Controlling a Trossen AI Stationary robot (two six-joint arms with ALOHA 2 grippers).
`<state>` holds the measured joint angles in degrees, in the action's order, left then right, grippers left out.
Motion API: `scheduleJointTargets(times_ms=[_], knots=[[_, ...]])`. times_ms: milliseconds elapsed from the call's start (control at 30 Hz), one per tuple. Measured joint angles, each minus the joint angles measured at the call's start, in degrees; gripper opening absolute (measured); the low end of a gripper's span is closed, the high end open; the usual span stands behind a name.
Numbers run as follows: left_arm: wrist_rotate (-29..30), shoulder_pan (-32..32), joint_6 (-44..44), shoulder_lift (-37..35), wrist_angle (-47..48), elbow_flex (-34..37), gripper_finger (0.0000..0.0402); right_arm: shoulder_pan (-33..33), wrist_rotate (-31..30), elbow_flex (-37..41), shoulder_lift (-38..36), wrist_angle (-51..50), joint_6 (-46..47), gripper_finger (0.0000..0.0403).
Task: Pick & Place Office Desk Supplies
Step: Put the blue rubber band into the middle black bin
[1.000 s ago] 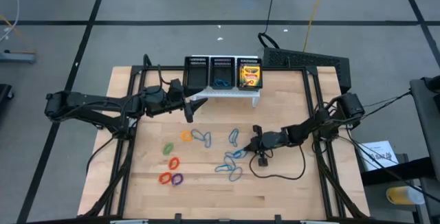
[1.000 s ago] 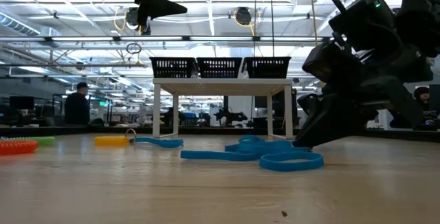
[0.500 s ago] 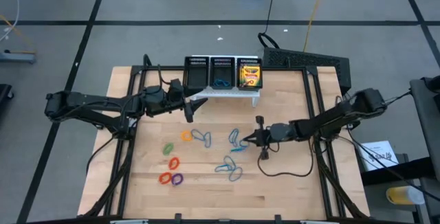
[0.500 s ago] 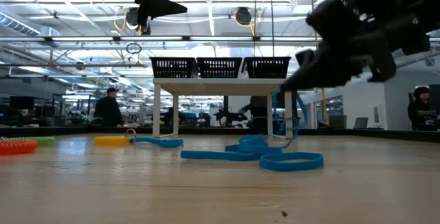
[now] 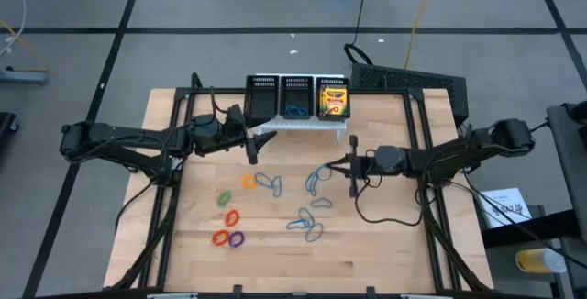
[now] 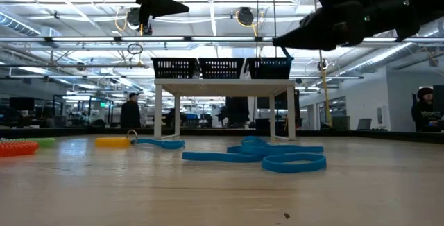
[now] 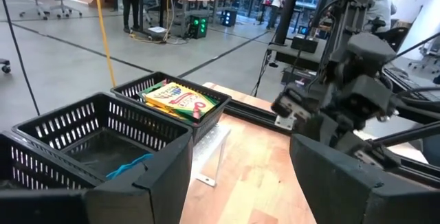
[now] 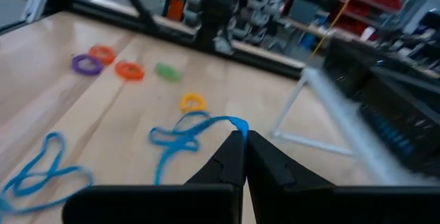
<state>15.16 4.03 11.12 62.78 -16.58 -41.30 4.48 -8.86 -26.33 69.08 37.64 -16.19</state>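
Right gripper (image 5: 334, 165), fingers clamped on 1 blue loop (image 8: 196, 131), is lifted off the bench (image 5: 385, 253) just in front of the black organiser (image 5: 296, 97); left gripper (image 5: 253, 145) waits beside it, fingers apart.

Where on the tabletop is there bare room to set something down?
Bare wood runs along the near edge of the table, below the purple loop, and right of the right pincer. The middle is crowded with blue loops.

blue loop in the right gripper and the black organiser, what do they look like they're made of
Blue loop: likely rubber or soft silicone, matte; it hangs limp and bent from the shut right gripper. Black organiser: looks like moulded plastic, dark satin finish, with open slots in its walls.
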Motion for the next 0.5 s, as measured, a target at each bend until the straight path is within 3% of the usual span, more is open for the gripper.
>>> scheduleJointTargets(times_ms=[267,500], knots=[[0.0,0.0,-0.7,1.4,-0.4,0.0,0.0255,-2.4,0.1,0.0,-1.4,4.8,-3.3,0.0],[-2.3,-0.4,-0.3,9.2,-6.4,0.0,0.0255,-3.8,0.0,0.0,-1.4,7.6,-7.1,0.0]])
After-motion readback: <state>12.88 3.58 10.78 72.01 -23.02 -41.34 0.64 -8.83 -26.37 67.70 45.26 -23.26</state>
